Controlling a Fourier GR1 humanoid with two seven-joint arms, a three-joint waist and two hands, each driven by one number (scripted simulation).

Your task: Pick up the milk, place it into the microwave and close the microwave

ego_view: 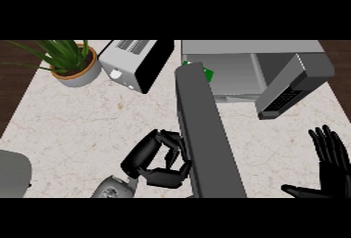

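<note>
The microwave [233, 69] stands at the far right of the bench [82, 125]. Its door [205, 135] is swung open and shows edge-on as a long dark grey slab that runs from the microwave toward the near edge. At the far end of the door, just at the mouth of the microwave, a small green part [206, 74] shows. It seems to be the milk, but the door hides most of it, so I cannot tell exactly how it stands.

The left hand [156, 161] is low in the middle, just beside the left face of the door. Its fingers are curled in and meet that face, and no thing is seen inside them. The right hand [330, 160] rests at the right edge, well apart from the door, with fingers straight and pointing up and the thumb out to the side.

At the far left a toaster [133, 62] stands near a potted plant [72, 62].
</note>
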